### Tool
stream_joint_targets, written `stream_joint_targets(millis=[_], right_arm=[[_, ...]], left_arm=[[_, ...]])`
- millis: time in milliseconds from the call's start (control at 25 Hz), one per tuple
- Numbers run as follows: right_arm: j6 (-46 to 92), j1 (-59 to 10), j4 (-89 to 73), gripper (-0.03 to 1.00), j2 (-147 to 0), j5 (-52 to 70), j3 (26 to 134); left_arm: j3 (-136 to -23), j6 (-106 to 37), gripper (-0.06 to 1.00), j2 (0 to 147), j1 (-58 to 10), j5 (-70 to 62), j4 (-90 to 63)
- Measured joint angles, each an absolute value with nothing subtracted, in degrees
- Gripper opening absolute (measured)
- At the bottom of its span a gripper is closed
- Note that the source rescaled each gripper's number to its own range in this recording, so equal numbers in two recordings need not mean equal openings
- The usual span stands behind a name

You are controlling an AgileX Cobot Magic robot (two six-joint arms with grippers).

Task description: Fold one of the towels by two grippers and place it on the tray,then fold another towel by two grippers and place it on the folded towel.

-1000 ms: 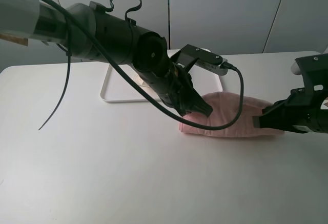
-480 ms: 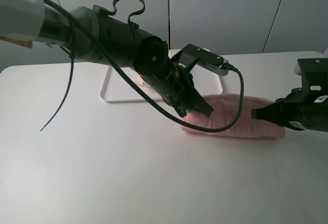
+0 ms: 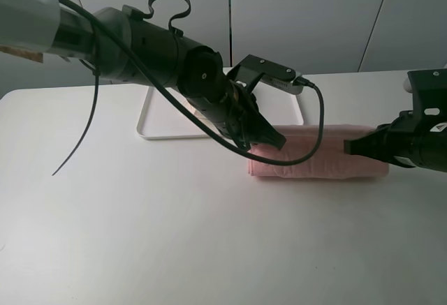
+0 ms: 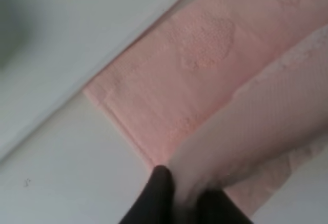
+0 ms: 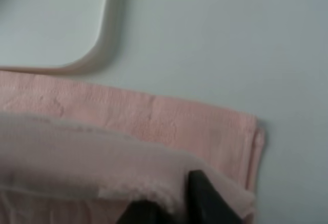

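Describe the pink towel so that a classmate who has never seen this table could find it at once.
On the white table, find the white tray at the far side. Before its right corner lies the pink towel, a long folded strip between the left gripper and the right gripper. Nothing else there is pink.

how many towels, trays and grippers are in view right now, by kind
pink towel: 1
beige towel: 1
white tray: 1
grippers: 2, the left gripper and the right gripper, one at each end of the towel
total: 5
The beige towel shows only partly, on the tray behind the left arm.
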State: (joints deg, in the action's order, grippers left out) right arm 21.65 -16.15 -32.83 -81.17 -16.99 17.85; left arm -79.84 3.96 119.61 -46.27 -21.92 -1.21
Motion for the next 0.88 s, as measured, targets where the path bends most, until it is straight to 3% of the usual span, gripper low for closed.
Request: stream_joint_targets(millis=[80,200,240,280,440,720,880], right_arm=[[21.88,-16.15,-32.83,0.34,-81.17,-17.87,17.85],[22.05,-16.15,-34.22,0.83,-81.17,-20.43,17.99],[22.25,-16.15,-35.3,0.93,-81.17,-20.88,17.99],[22.72,-16.15,-36.49,0.97,-81.17,-21.13,17.99],[23.53,-16.15,-39.82,1.0,-81.17,-18.52,18.2],[30.31,-15.92,-46.56,1.0,-81.39,-3.72,26.1],[31.74,-11.38,-46.7,1.0,-81.43,4.05,32.56]], left_arm=[[-79.84,3.96,0.25,119.61,-46.18,-22.71,-1.0],[-79.84,4.23,0.68,119.61,-45.94,-23.91,-0.73],[-79.84,4.45,0.84,119.61,-45.83,-24.03,-0.73],[-79.84,5.08,0.93,119.61,-45.74,-24.17,-0.38],[-79.84,6.58,0.94,119.61,-45.74,-25.05,0.0],[-80.13,8.9,1.0,119.65,-44.82,-28.06,-1.39],[-84.58,11.13,1.0,120.91,-42.8,-36.69,-1.63]])
